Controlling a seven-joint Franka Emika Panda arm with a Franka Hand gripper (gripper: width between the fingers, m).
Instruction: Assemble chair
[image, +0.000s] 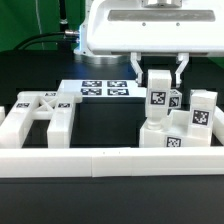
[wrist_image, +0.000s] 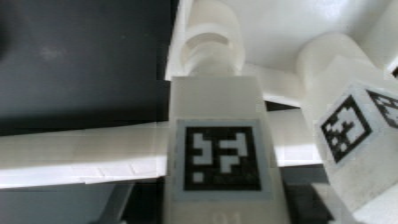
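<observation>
table (image: 110, 125), black; border rail (image: 90, 160), white, along its near edge; chair frame piece (image: 40, 115), flat, at the exterior view's left; chair block cluster (image: 192, 125) at its right; marker board (image: 105, 88) behind, between them; tool (image: 158, 70) clamped on upright tagged leg (image: 158, 95) standing on the cluster
</observation>
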